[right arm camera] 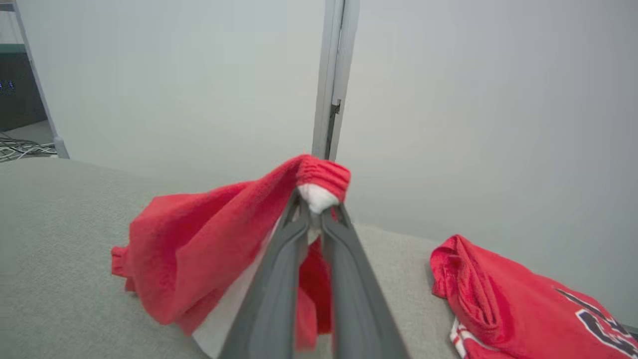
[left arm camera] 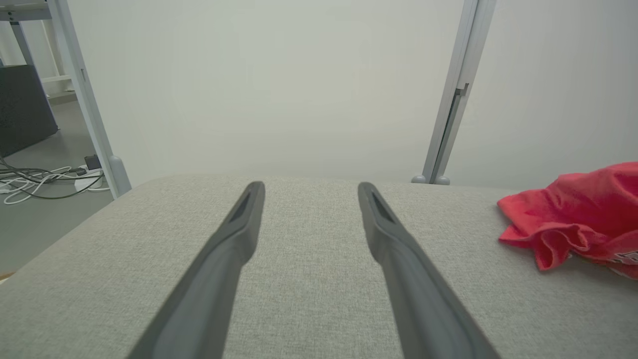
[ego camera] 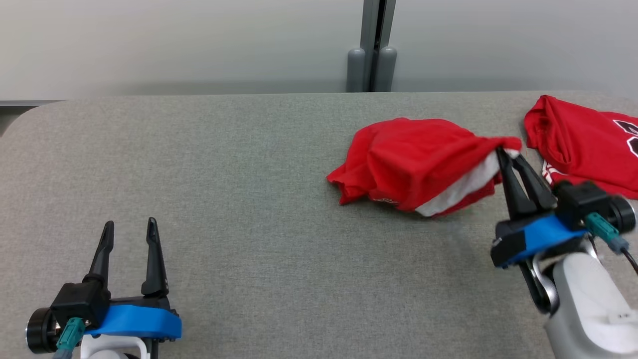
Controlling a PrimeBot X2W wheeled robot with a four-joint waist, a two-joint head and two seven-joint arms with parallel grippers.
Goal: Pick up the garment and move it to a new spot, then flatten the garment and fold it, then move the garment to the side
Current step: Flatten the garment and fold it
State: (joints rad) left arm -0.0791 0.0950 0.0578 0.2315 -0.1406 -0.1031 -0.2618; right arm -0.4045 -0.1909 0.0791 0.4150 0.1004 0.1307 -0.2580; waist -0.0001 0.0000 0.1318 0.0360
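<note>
A grey fabric-covered bench (ego camera: 224,209) spans the lower part of the frame, its corner rounded at upper left. Right of centre, a crumpled red garment (ego camera: 413,164) showing white inside lies on it. A second red shirt (ego camera: 583,139) with printed lettering lies at the right edge.

Two red garments were counted on one worktop (ego camera: 224,199): a bunched garment (ego camera: 413,164) and a printed garment (ego camera: 583,144). Two end effectors were spotted too, left end effector (ego camera: 130,223) and right end effector (ego camera: 507,154).
</note>
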